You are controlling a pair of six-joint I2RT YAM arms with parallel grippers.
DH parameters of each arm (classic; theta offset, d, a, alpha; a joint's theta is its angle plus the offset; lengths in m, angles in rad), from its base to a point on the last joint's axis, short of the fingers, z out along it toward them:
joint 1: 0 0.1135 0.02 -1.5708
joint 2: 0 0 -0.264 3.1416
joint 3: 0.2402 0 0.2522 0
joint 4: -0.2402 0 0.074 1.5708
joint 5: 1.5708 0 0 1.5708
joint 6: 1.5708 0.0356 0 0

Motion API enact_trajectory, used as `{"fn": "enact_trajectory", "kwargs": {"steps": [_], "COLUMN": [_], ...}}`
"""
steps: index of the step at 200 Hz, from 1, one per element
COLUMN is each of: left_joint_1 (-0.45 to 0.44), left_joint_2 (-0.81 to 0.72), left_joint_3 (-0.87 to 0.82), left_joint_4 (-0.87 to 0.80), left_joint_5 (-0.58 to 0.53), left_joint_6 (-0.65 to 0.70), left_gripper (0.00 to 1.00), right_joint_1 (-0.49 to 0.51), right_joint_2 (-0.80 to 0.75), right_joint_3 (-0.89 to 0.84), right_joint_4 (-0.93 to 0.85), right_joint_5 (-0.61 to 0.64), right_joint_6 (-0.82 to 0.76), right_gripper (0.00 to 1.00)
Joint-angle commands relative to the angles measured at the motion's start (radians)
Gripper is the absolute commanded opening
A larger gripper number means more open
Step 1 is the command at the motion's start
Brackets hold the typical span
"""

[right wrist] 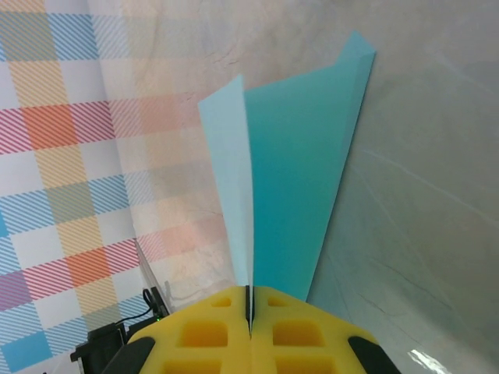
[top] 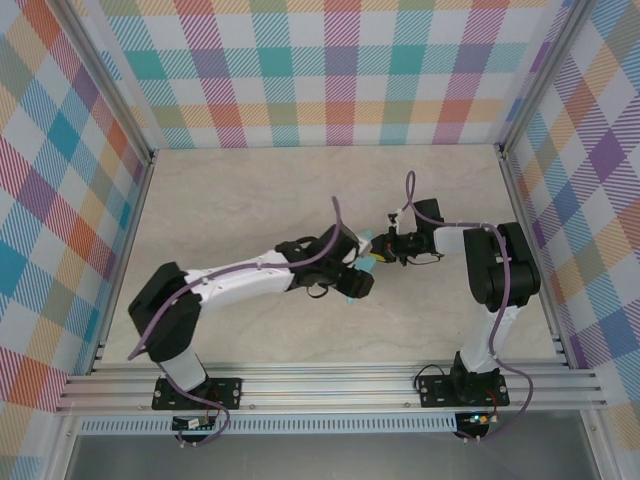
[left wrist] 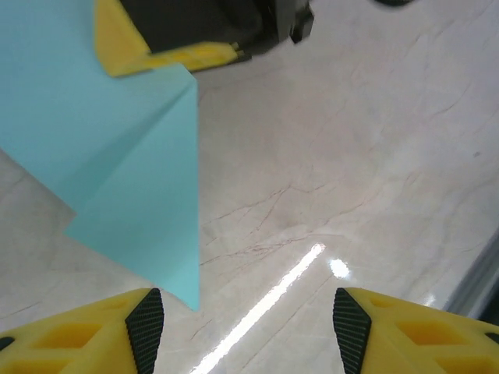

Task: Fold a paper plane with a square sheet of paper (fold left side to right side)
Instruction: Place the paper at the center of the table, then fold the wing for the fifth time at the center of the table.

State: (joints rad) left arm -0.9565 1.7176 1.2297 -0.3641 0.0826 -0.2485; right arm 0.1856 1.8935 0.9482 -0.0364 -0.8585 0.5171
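Found the paper (right wrist: 300,171), folded and turquoise, clamped at its near end by the right tool (right wrist: 249,294), closed tight on it. Noted its long axis running straight ahead of that tool, apparently raised off the surface (left wrist: 351,156), with the pointed end farthest away. Found the left tool (left wrist: 248,321) about half open, holding nothing. Seen from it, placed the paper ahead and to the left, not between its jaws, with the right tool's yellow finger (left wrist: 164,54) just beyond. Judged the left tool nearer the free end; likely needs a leftward shift before any grip or crease.
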Motion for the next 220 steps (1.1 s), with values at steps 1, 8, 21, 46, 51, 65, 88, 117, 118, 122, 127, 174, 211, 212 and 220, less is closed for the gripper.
{"fn": "enact_trajectory", "kwargs": {"steps": [1, 8, 21, 46, 51, 65, 88, 117, 118, 122, 127, 174, 211, 212, 220], "left_joint_1": [-0.043, -0.056, -0.082, -0.111, -0.115, -0.123, -0.128, -0.13, -0.13, -0.13, -0.13, -0.131, -0.131, -0.13, -0.132], "left_joint_2": [0.094, 0.122, 0.167, 0.238, 0.25, 0.282, 0.304, 0.329, 0.33, 0.333, 0.338, 0.368, 0.379, 0.379, 0.38], "left_joint_3": [0.102, 0.131, 0.179, 0.234, 0.243, 0.265, 0.279, 0.284, 0.283, 0.285, 0.287, 0.3, 0.303, 0.303, 0.303], "left_joint_4": [-0.11, -0.131, -0.178, -0.221, -0.228, -0.247, -0.251, -0.251, -0.251, -0.251, -0.252, -0.269, -0.276, -0.276, -0.274], "left_joint_5": [-0.189, -0.23, -0.315, -0.382, -0.393, -0.41, -0.412, -0.434, -0.435, -0.439, -0.443, -0.462, -0.475, -0.474, -0.471], "left_joint_6": [0.014, 0.011, 0.011, 0.015, 0.015, 0.013, 0.013, 0.021, 0.02, 0.021, 0.021, 0.014, 0.009, 0.009, 0.01], "left_gripper": [0.61, 0.61, 0.61, 0.61, 0.61, 0.59, 0.54, 0.47, 0.47, 0.46, 0.45, 0.37, 0.32, 0.32, 0.31], "right_joint_1": [0.01, 0.011, 0.011, 0.012, 0.012, 0.013, 0.014, 0.017, 0.018, 0.018, 0.018, 0.02, 0.02, 0.02, 0.021], "right_joint_2": [-0.025, -0.023, -0.022, -0.016, -0.014, -0.013, -0.004, 0.006, 0.006, 0.007, 0.007, 0.013, 0.015, 0.015, 0.015], "right_joint_3": [0.006, 0.007, 0.008, 0.007, 0.008, 0.007, 0.009, 0.014, 0.014, 0.014, 0.014, 0.015, 0.012, 0.012, 0.012], "right_joint_4": [-0.034, -0.033, -0.035, -0.034, -0.034, -0.034, -0.033, -0.032, -0.032, -0.032, -0.031, -0.035, -0.036, -0.036, -0.036], "right_joint_5": [0.017, 0.015, 0.016, 0.017, 0.018, 0.019, 0.019, 0.013, 0.014, 0.013, 0.014, 0.015, 0.017, 0.017, 0.017], "right_joint_6": [0.004, 0.004, 0.003, 0.004, 0.004, 0.006, 0.005, 0.006, 0.007, 0.007, 0.008, 0.003, 0.0, 0.0, -0.001], "right_gripper": [0.0, 0.0, 0.0, 0.0, 0.0, 0.0, 0.0, 0.0, 0.0, 0.0, 0.0, 0.0, 0.0, 0.0, 0.0]}}
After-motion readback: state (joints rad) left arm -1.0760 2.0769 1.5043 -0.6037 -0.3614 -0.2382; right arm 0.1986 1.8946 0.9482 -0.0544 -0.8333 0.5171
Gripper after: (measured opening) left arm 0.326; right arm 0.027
